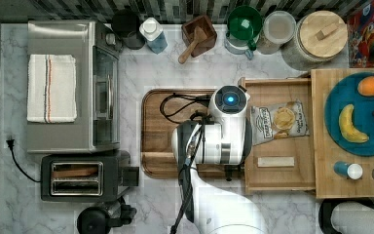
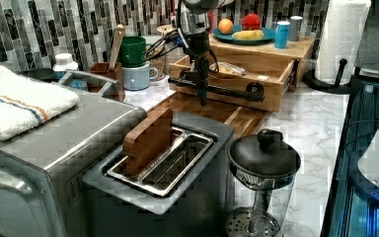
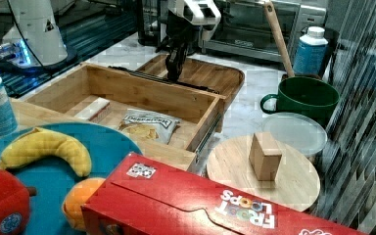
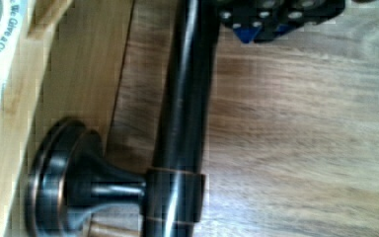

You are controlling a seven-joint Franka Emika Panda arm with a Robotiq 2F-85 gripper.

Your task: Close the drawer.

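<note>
Drawer (image 1: 278,141) stands pulled out over the cutting board (image 1: 160,131), chips (image 1: 278,122) inside. Your gripper (image 2: 201,79) sits at the handle bar (image 2: 227,91) to push; its fingers are closed.

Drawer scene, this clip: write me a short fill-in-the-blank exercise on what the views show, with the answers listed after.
1. The drawer stands ____, its inside in plain sight.
2. Inside it lie a small pale block and a bag of ____.
3. The gripper is at the drawer's dark bar ____ on its front.
4. On the blue plate, the long yellow fruit is a ____.

Answers: open; chips; handle; banana
</note>
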